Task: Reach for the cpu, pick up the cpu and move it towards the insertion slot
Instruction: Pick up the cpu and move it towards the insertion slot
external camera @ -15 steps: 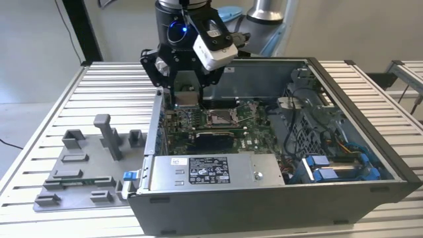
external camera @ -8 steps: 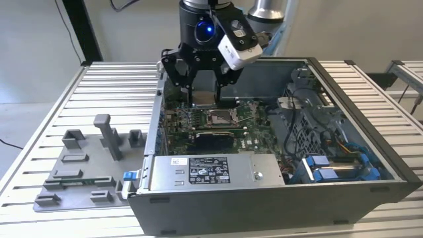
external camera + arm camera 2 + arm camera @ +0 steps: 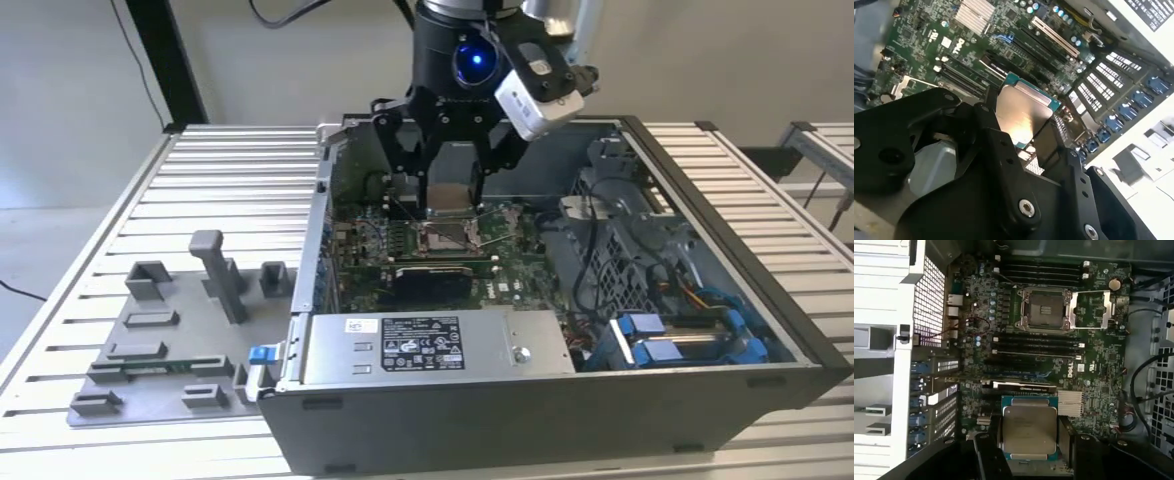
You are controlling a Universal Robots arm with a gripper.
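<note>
The gripper [image 3: 1029, 460] has its black fingers [image 3: 1004, 150] closed on opposite edges of the cpu [image 3: 1029, 432], holding it above the green circuit board [image 3: 1094, 370] inside the computer case [image 3: 747, 300]. The insertion slot [image 3: 1046, 310] lies apart from the cpu, frame open, with free room above it.

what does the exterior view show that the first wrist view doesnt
Exterior view alone: the whole open computer case on the slatted table, the grey fixture blocks at the exterior view's left, and the arm with its gripper hanging over the board.

First wrist view alone: the insertion slot seen clearly, its frame swung open and its centre bare, apart from the cpu held between the fingers.

Both: the green circuit board, the slot and the cpu in the gripper.
</note>
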